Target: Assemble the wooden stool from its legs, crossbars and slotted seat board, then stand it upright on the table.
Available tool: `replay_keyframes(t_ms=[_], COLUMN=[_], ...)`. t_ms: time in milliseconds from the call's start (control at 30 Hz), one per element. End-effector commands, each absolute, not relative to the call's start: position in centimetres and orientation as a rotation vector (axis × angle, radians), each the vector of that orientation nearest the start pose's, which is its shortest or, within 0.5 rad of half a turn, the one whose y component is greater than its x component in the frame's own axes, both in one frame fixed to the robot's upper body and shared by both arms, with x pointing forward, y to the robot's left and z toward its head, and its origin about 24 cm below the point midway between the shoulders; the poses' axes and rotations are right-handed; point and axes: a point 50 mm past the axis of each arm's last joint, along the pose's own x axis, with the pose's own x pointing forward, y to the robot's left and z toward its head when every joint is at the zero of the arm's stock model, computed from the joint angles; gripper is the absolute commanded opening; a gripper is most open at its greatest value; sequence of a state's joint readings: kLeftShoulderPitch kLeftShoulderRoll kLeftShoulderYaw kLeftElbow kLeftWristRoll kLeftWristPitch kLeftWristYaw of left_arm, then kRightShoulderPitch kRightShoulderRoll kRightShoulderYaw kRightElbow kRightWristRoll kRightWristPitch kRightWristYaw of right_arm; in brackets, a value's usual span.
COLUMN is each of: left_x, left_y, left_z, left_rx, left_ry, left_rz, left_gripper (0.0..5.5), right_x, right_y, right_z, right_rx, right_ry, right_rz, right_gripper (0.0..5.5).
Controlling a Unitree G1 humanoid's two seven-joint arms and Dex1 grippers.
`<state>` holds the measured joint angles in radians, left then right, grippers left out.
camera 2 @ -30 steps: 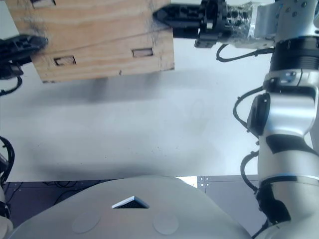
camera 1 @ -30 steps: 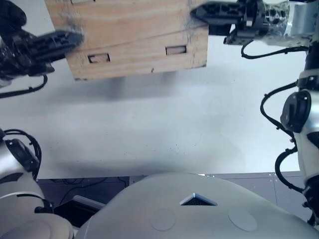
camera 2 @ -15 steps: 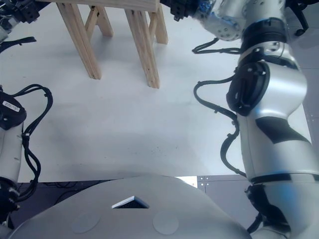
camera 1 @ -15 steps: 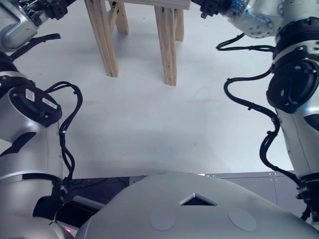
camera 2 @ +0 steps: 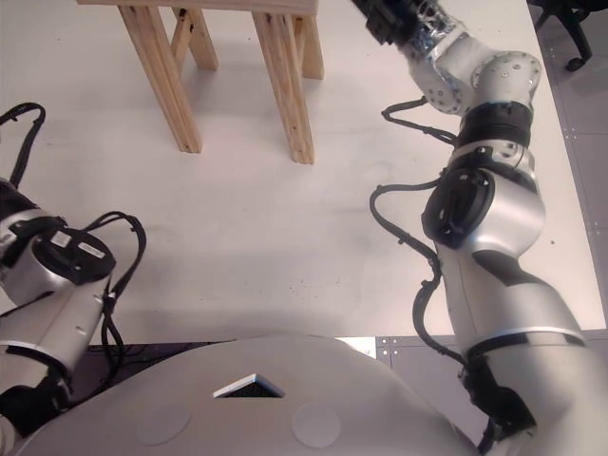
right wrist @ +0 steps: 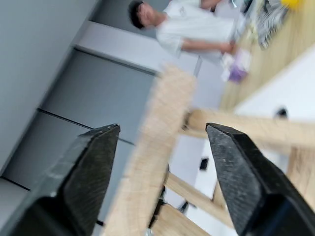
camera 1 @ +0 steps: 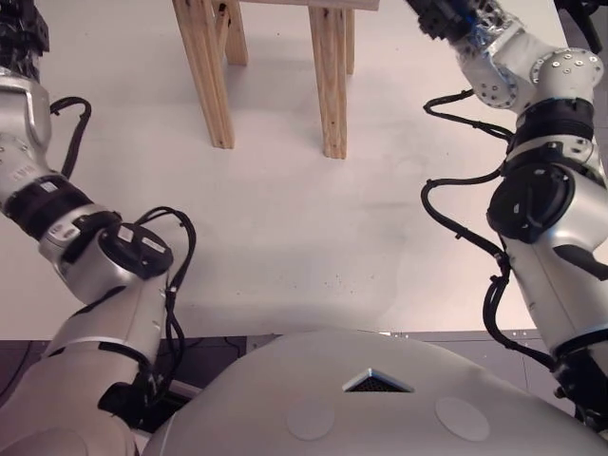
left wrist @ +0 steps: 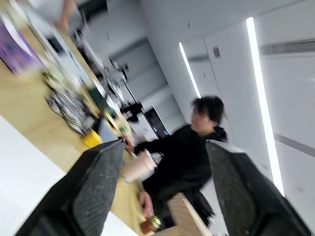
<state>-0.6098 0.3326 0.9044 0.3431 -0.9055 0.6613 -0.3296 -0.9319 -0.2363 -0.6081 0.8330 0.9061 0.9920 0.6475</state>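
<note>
The stool stands upright at far centre. The right gripper, spread and empty, faces the seat board from the right. The left gripper, also spread and empty, points away at far left.

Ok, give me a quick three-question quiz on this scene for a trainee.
1. True or false: the stool lies on its side on the table.
2. The right gripper is: A) open, B) shut on a crossbar, C) shut on a loose board.
3. What does the left gripper hold?

Key: 1. False, it stands upright. 2. A. 3. Nothing; it is open.
</note>
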Motion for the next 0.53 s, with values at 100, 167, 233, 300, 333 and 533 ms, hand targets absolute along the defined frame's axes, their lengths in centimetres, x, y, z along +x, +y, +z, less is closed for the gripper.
replay_keyframes(t_ms=[100, 167, 233, 300, 333, 533], left_x=[27.7, 26.7, 25.9, 25.3, 25.1, 24.3], left_y=[28.4, 27.4, 26.9, 26.3, 25.8, 24.6], left_z=[9.9, 8.6, 8.0, 7.8, 7.6, 7.2], left_rx=[-0.494, -0.339, -0.255, -0.22, -0.2, -0.156], left_ry=[-0.117, -0.066, -0.048, -0.051, -0.048, -0.002], left_rz=[0.047, 0.025, 0.018, 0.018, 0.006, -0.063], left_gripper=[2.12, 1.85, 1.55, 1.19, 1.0, 0.04], right_x=[33.0, 31.1, 29.1, 27.6, 27.0, 24.8], right_y=[-16.3, -16.5, -16.3, -15.3, -14.7, -12.6], right_z=[12.8, 10.4, 8.5, 8.0, 7.9, 6.6], right_rx=[0.381, 0.321, 0.286, 0.236, 0.224, 0.188], right_ry=[-0.007, -0.004, 0.001, -0.024, -0.031, -0.015], right_rz=[0.382, 0.18, 0.048, 0.004, -0.005, -0.041], right_gripper=[2.18, 1.87, 1.54, 1.14, 0.94, 0.0])
